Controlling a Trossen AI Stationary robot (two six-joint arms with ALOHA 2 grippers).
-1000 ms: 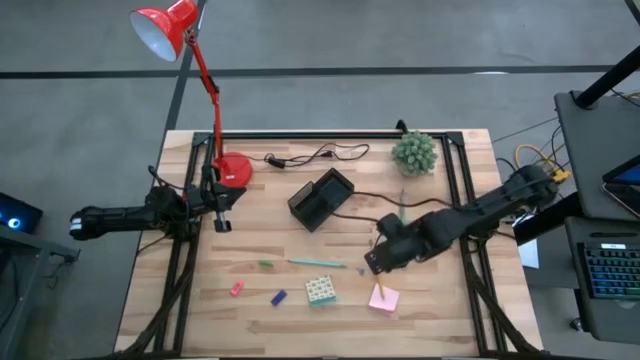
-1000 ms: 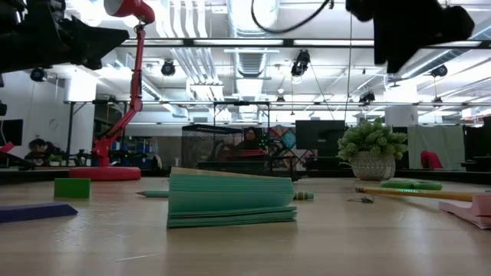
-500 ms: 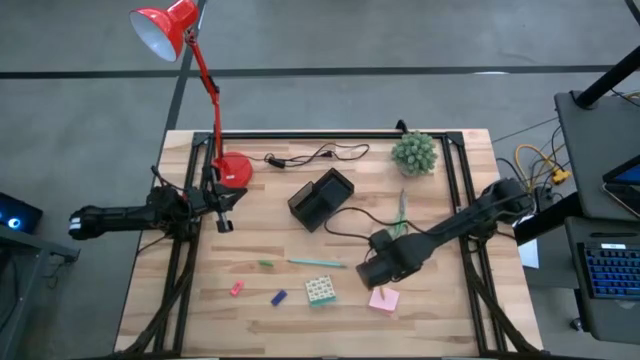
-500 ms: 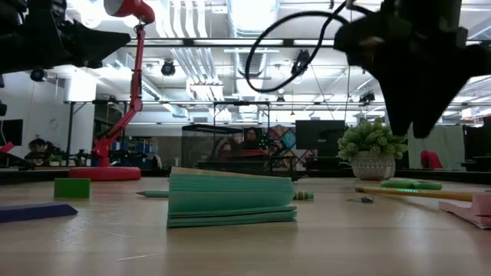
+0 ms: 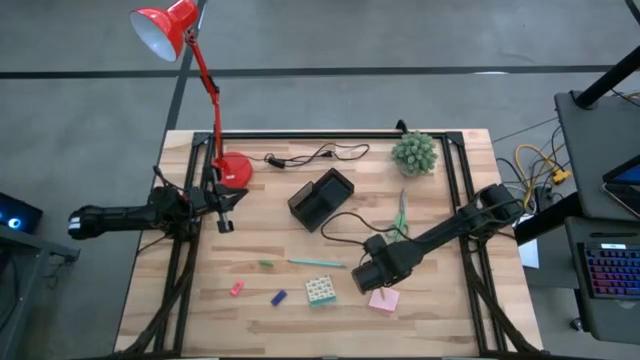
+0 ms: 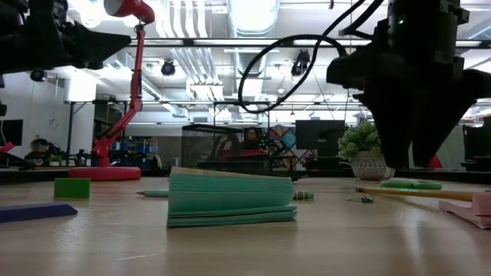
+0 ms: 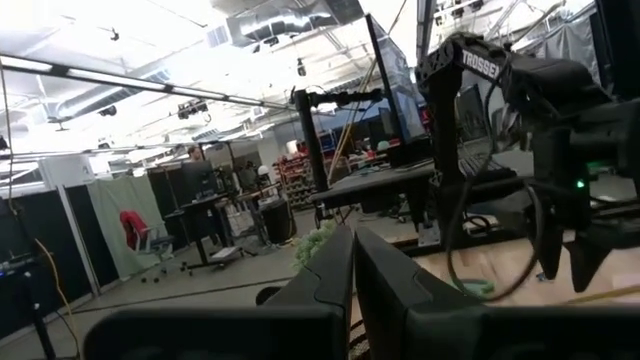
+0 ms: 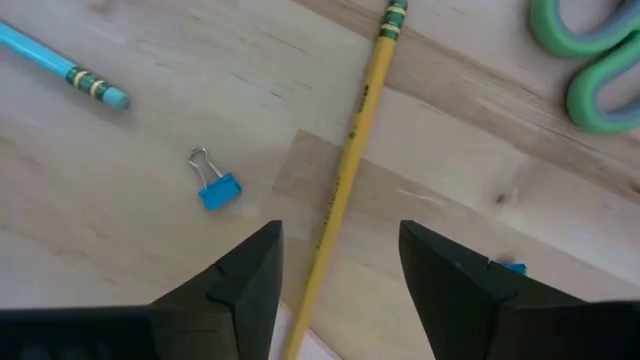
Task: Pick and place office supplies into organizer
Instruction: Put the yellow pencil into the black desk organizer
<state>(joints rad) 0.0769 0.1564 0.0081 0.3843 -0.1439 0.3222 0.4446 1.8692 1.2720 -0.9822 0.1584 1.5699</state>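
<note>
Pale, matt wood-grain table, yellow painted wooden pencil, glossy red lamp, smooth green plastic scissors handles, matt black organizer

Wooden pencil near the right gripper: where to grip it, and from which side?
Probably mid-shaft, from straight above. The wooden pencil lies flat on the table, its shaft running between the open fingers of the right gripper. One end rests on the pink sticky-note pad, so grip the stretch over bare wood.
</note>
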